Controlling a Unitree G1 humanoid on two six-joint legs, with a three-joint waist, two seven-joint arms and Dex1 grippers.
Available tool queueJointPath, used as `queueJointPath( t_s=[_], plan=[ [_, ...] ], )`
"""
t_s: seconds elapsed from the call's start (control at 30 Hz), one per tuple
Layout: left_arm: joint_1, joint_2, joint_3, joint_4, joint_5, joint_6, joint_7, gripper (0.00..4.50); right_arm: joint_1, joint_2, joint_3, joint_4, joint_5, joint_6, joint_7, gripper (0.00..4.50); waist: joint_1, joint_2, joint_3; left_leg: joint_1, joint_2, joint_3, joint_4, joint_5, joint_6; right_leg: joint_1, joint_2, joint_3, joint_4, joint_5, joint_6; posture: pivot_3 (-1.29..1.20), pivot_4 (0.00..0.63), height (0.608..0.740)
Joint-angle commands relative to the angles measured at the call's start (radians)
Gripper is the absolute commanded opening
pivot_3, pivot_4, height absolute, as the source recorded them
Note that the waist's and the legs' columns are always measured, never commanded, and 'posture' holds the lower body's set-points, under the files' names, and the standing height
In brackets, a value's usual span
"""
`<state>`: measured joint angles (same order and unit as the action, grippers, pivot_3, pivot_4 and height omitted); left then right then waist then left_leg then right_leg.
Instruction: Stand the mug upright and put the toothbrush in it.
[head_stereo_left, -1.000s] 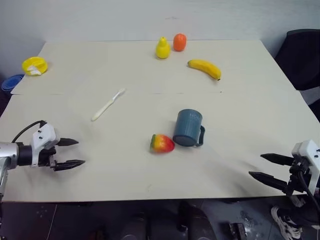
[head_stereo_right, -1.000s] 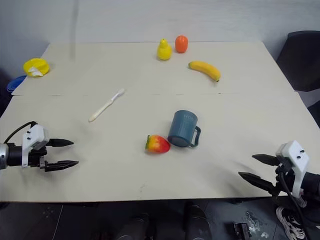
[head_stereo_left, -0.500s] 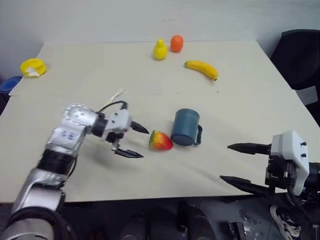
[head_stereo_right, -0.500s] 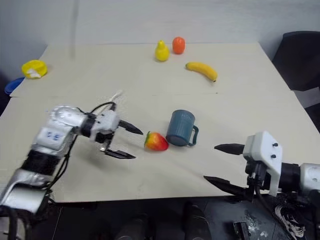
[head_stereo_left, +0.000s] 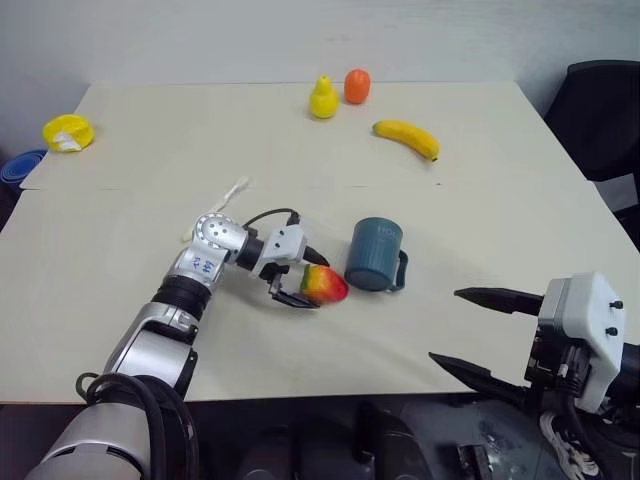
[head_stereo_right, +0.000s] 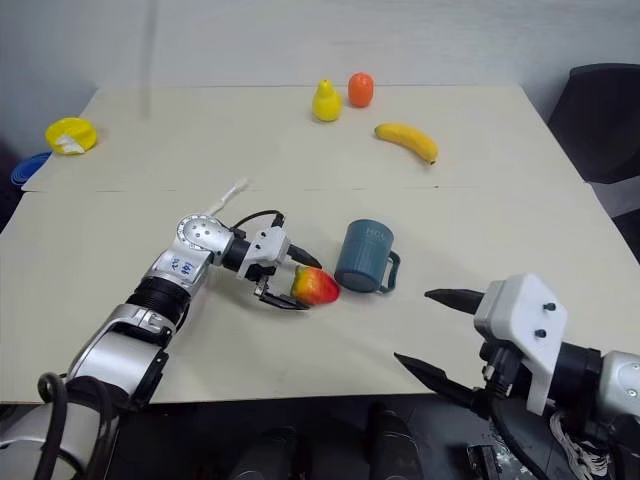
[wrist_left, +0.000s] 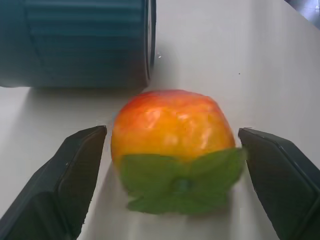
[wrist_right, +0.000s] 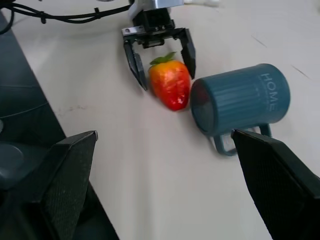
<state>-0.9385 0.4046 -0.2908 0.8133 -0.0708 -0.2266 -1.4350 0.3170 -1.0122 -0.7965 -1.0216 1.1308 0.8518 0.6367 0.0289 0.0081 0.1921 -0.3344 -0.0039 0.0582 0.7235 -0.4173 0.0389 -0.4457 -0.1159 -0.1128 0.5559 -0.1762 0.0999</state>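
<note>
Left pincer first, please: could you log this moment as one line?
left pincer: open, straddling red-orange toy fruit | slate-blue ribbed mug: on its side | cream plastic toothbrush: untouched

A pale worktop (head_stereo_left: 500, 210) carries a mug (head_stereo_left: 375, 255) lying on its side, a red-orange fruit (head_stereo_left: 324, 284) just beside it, a toothbrush (head_stereo_left: 232, 190), a banana (head_stereo_left: 407, 137), a yellow pear (head_stereo_left: 322, 98), an orange fruit (head_stereo_left: 356, 85) and a yellow object (head_stereo_left: 68, 131).

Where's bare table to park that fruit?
Bare: the near strip between the left gripper and right gripper, and the stretch between toothbrush and yellow roll. Crowded: around the mug and red fruit.
</note>
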Motion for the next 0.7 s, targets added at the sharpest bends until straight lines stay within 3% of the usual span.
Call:
queueJointPath(
  t_s=[0.03,0.13,0.27,0.4,0.53,0.7],
  plan=[
    [-0.023,-0.009,0.037,-0.007,-0.026,0.004,-0.023,3.61,-0.001,-0.003,-0.023,0.007,0.005,-0.028,-0.009,4.5,0.0,0.0,0.0,0.0,0.0,0.0,0.0,0.0,0.0,0.0,0.0,0.0,0.0,0.0,0.0,0.0,0.15,0.74],
    [-0.005,0.001,0.054,-0.045,-0.034,0.031,-0.021,2.85,-0.012,-0.01,0.01,0.032,-0.019,-0.042,0.007,4.5,0.0,0.0,0.0,0.0,0.0,0.0,0.001,0.0,0.001,0.0,0.0,0.001,0.0,0.0,0.0,0.0,0.15,0.74],
    [0.047,0.062,0.103,-0.156,-0.057,0.091,-0.008,2.79,-0.045,-0.01,0.082,0.072,-0.031,-0.062,0.017,4.5,-0.004,0.0,0.0,0.0,0.0,0.0,0.0,0.0,0.001,0.0,0.0,0.001,0.0,0.0,0.0,0.0,0.15,0.74],
    [0.139,0.206,0.233,-0.351,-0.134,0.304,0.058,2.79,-0.134,0.003,0.219,0.135,-0.066,-0.086,0.001,4.5,-0.018,-0.001,0.001,0.001,0.003,0.002,0.0,0.0,0.0,-0.001,0.001,0.003,0.0,0.0,0.0,0.0,0.15,0.74],
    [0.345,0.395,0.415,-0.552,-0.18,0.476,0.169,2.79,-0.238,0.013,0.374,0.218,-0.165,-0.122,0.011,4.5,-0.029,-0.001,0.001,0.004,0.003,0.003,-0.001,0.0,0.0,-0.002,0.001,0.004,0.001,0.0,0.0,0.0,0.15,0.74],
    [0.675,0.504,0.663,-0.7,-0.184,0.578,0.323,2.79,-0.351,0.045,0.496,0.299,-0.226,-0.146,0.031,4.5,-0.027,-0.001,0.001,0.003,0.003,0.002,-0.001,0.0,-0.001,-0.003,0.0,0.004,0.0,0.0,0.0,0.0,0.15,0.74]
  ],
)
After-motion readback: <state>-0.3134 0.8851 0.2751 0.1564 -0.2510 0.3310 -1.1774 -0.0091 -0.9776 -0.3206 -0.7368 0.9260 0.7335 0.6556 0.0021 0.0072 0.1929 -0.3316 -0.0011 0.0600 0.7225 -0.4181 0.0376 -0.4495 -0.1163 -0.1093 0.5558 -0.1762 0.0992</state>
